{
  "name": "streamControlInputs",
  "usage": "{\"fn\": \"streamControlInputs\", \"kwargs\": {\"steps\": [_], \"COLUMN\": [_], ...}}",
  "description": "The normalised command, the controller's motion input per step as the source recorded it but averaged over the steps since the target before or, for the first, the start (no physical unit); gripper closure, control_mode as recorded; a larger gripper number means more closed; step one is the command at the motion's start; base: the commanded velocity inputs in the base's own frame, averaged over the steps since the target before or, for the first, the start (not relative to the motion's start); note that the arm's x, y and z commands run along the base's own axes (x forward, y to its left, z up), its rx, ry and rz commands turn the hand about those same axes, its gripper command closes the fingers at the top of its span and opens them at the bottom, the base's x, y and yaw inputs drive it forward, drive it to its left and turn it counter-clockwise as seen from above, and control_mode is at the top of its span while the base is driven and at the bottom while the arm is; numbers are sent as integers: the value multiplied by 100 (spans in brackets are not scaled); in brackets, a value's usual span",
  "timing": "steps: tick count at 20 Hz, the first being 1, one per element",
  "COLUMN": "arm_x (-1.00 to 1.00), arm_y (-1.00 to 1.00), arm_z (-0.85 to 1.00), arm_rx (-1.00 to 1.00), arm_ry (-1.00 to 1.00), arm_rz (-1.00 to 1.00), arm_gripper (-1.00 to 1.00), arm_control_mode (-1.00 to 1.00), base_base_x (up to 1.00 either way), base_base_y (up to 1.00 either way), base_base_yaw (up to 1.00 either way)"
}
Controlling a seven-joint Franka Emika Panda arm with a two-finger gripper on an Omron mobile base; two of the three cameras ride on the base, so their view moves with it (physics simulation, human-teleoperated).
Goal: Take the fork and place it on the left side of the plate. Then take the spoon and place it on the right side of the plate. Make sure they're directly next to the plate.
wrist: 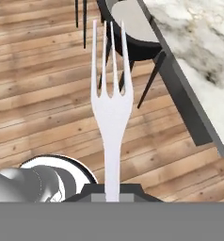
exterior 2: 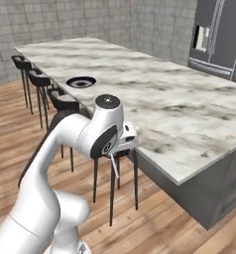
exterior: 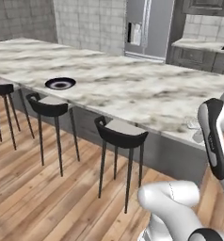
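Marble island counter (exterior: 132,89), 3 black stools (exterior: 121,134), wood floor (exterior: 48,197), grey tiled walls (exterior: 85,21).

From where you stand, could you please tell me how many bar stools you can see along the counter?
3 in the left base view, in a row along the counter's near edge: left, middle, right. More may be hidden beyond the frame.

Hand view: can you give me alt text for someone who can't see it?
The shut gripper holds the fork by its handle, tines pointing away, above wooden floor. A stool and the marble counter edge lie ahead.
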Motion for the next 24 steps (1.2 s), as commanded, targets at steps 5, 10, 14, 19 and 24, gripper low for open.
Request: {"fn": "streamControlInputs", "kwargs": {"steps": [5,10,14,19,24], "arm_x": [0,0,0,0,0], "arm_y": [0,0,0,0,0], "arm_z": [0,0,0,0,0], "arm_rx": [0,0,0,0,0], "arm_ry": [0,0,0,0,0], "arm_rz": [0,0,0,0,0], "arm_gripper": [100,100,100,100,100], "arm_control_mode": [100,100,100,100,100], "base_base_x": [98,67,61,50,47], "base_base_y": [51,97,100,100,100], "base_base_yaw": [-6,-17,-21,-20,-20]}}
